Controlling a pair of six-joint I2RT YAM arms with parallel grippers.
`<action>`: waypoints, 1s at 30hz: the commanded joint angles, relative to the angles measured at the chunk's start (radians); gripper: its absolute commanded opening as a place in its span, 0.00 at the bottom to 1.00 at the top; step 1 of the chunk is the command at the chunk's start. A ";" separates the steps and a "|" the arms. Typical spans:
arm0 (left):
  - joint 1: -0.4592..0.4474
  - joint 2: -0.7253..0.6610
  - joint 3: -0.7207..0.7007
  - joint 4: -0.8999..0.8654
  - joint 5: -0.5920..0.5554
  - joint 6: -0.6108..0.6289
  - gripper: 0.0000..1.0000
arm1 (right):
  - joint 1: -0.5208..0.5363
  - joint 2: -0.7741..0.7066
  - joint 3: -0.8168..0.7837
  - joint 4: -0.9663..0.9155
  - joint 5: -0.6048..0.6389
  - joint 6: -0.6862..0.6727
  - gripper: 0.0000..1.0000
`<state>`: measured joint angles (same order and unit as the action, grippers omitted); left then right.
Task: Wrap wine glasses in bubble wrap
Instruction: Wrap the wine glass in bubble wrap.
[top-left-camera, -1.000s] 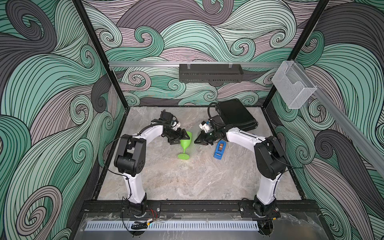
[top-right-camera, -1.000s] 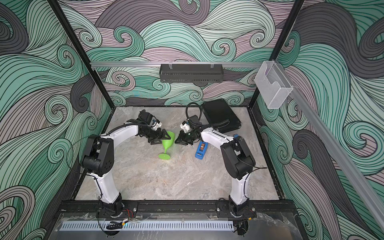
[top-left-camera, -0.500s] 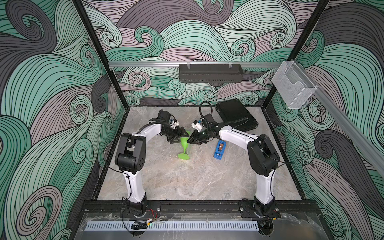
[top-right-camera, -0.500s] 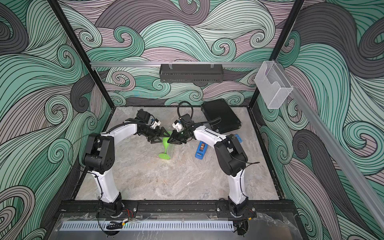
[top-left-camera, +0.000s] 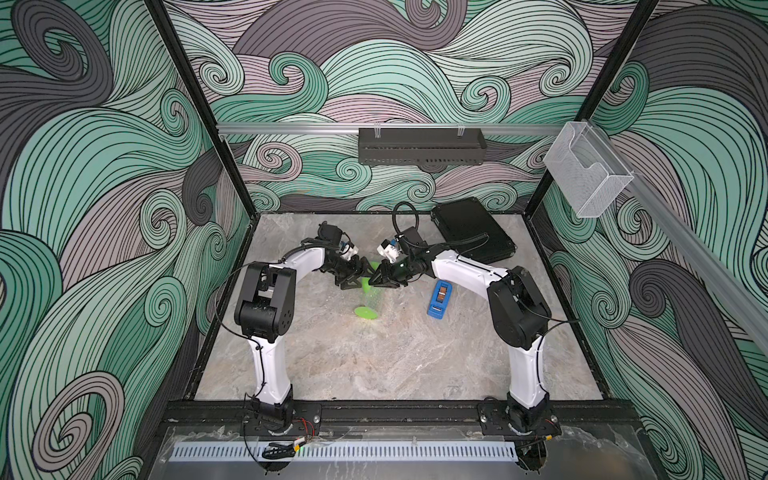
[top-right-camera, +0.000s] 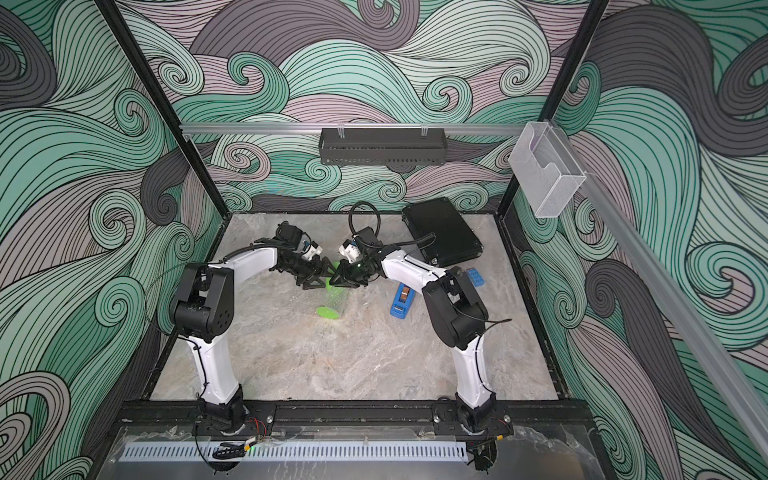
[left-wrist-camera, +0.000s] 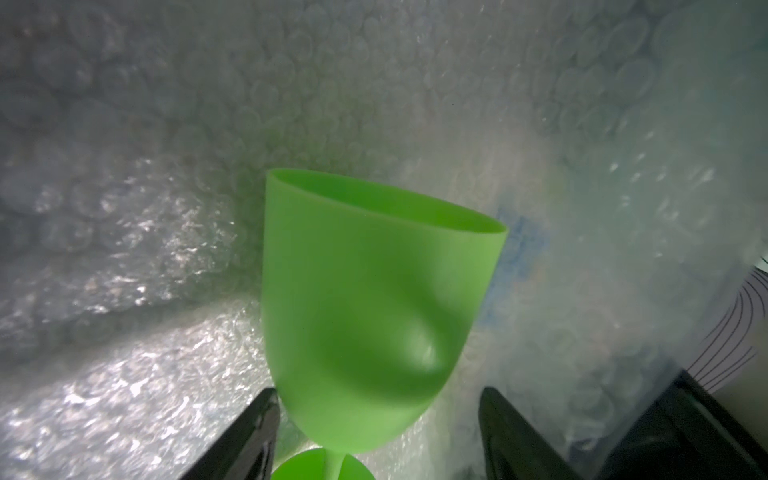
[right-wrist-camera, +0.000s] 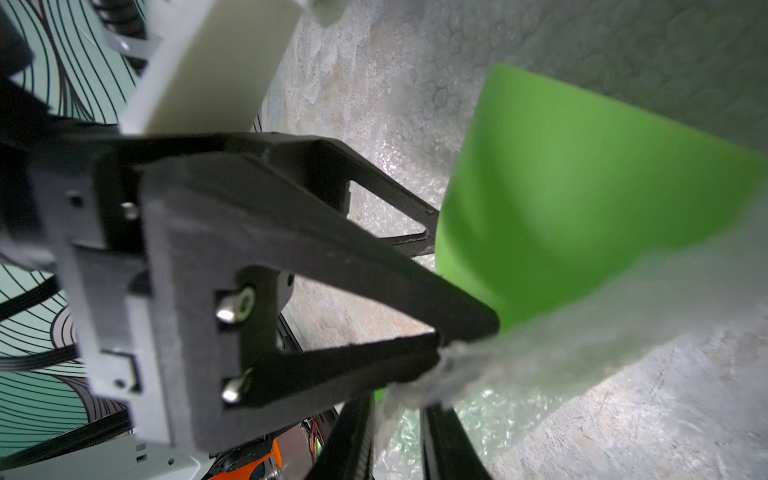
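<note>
Marble-look tabletop (top-left-camera: 374, 365) inside the wave-patterned booth, and one lime-green goblet (top-left-camera: 365, 311) stands near the middle. One sheet of bubble wrap (left-wrist-camera: 124, 249) rises against the goblet on the right arm's side, leaving the rim uncovered. Two arms meet at the cup. The left gripper (top-left-camera: 356, 277) has its jaws spread astride the bowl, one finger (left-wrist-camera: 253, 432) against it and a sliver of gap at the other, so nothing is clamped. The right gripper (right-wrist-camera: 397, 411) sits just beside the goblet, jaws narrow with a bunched fold of wrap between them. Pinched or let go, I cannot tell. Right of the goblet, near it, lies one blue tape dispenser (top-left-camera: 439, 299), its label too small to read. Farther right are one small blue block (top-right-camera: 476, 276) and one black case (top-left-camera: 469, 232). Behind the goblet, on the back wall, hangs one black rack (top-left-camera: 419, 145).
</note>
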<state>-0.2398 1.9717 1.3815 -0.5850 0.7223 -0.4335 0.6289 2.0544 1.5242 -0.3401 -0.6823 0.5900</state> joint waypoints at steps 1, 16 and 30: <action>0.005 0.008 0.038 -0.024 0.015 0.013 0.74 | 0.006 0.021 0.015 0.003 -0.015 -0.011 0.24; 0.048 -0.010 0.054 -0.010 0.110 0.005 0.85 | 0.008 0.027 0.020 0.009 -0.020 -0.009 0.06; 0.048 0.018 0.059 -0.042 0.056 0.044 0.77 | 0.021 0.047 0.070 -0.026 -0.024 -0.023 0.09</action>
<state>-0.1955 1.9732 1.4082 -0.5922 0.8009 -0.4118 0.6422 2.0792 1.5700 -0.3450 -0.6903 0.5793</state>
